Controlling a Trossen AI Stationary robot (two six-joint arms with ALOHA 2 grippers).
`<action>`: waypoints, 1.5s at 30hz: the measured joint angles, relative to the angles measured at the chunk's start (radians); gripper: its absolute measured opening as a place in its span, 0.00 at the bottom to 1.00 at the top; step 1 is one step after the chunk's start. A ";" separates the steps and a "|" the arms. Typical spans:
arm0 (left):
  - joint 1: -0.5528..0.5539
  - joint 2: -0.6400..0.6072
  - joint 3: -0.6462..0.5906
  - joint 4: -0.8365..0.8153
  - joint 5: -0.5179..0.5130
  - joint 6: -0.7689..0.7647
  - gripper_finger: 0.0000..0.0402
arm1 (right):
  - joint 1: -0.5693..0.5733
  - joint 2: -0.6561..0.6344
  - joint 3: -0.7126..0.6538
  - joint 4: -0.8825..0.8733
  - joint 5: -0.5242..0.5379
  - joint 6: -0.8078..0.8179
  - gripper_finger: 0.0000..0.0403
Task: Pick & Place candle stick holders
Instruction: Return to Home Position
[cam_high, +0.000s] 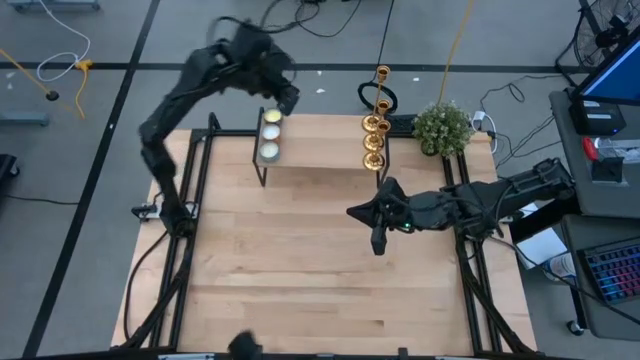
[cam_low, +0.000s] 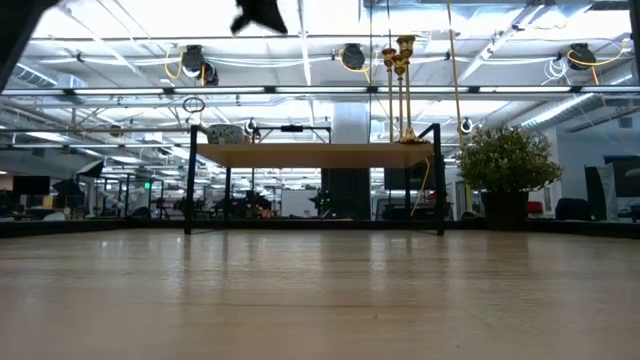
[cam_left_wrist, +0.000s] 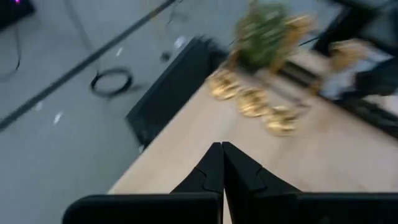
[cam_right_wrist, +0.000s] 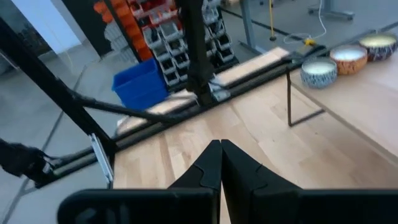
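Three gold candle stick holders (cam_high: 374, 142) stand in a row by their round bases on the right end of a raised wooden shelf (cam_high: 320, 150) at the table's far side. They also show in the left wrist view (cam_left_wrist: 252, 102) and, as tall stems, in the low view (cam_low: 402, 60). My left gripper (cam_high: 288, 100) is shut and empty, raised high over the shelf's left end, its fingers closed together in its wrist view (cam_left_wrist: 222, 149). My right gripper (cam_high: 355, 212) is shut and empty above the table's middle, near of the holders, its fingers also closed together in its wrist view (cam_right_wrist: 221, 146).
Three round candles (cam_high: 269, 135) sit on the shelf's left end and show in the right wrist view (cam_right_wrist: 318, 71). A potted green plant (cam_high: 442, 127) stands right of the shelf. Black frame rails (cam_high: 190, 200) run along both table sides. Bare wood (cam_high: 300, 270) lies near of the shelf.
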 joint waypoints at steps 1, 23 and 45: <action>-0.021 -0.034 0.000 -0.001 0.001 -0.001 0.00 | 0.000 -0.004 0.000 0.011 0.001 -0.002 0.00; -0.670 -0.203 -0.030 -0.109 -0.261 -0.204 0.00 | 0.135 -0.217 0.000 -0.039 0.121 -0.196 0.00; -0.693 -0.206 -0.283 0.119 -0.244 -0.373 0.00 | 0.152 -0.236 0.000 -0.563 0.610 0.160 0.00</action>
